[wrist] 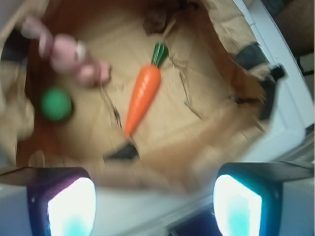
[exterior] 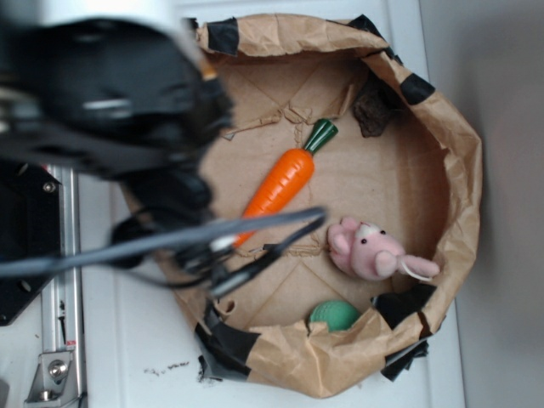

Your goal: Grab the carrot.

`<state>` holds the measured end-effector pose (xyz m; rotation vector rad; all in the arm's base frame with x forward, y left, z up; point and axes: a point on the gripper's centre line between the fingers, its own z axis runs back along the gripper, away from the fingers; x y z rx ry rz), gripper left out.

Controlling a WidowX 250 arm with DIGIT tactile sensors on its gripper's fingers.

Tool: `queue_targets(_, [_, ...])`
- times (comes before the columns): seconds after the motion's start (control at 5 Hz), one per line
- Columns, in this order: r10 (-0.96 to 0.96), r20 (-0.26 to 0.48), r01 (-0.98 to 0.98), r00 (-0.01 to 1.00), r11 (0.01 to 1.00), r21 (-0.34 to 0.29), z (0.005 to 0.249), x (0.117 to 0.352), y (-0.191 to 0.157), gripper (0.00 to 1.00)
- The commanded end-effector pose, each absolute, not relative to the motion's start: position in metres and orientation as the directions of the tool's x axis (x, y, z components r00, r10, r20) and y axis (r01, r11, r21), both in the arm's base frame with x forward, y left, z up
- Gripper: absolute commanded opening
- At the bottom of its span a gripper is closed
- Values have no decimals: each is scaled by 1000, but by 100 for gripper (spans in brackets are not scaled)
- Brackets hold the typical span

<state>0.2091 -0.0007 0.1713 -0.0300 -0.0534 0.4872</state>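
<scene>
The wrist view shows the hand (wrist: 155,204) wide open and empty above the carrot (wrist: 143,94), its fingers hidden in the exterior view.

the glossy orange toy carrot (exterior: 283,182) lies on the bare floor of the crumpled brown paper bag (exterior: 463,183), with open floor along both its long sides. the bag's raised walls ring it all round, so the way in is from above. the pink plush animal (exterior: 371,250) and the small green ball (exterior: 334,315) sit near the wall, apart from the carrot. a dark crumpled scrap (exterior: 371,109) lies beyond the stem.
</scene>
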Motion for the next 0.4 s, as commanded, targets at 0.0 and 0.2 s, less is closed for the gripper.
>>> queue_targets(0.0, [591, 105, -591, 800, 806, -31, 106, 252, 2, 100])
queue_targets(0.2, [597, 113, -600, 794, 800, -7, 83, 260, 8, 100])
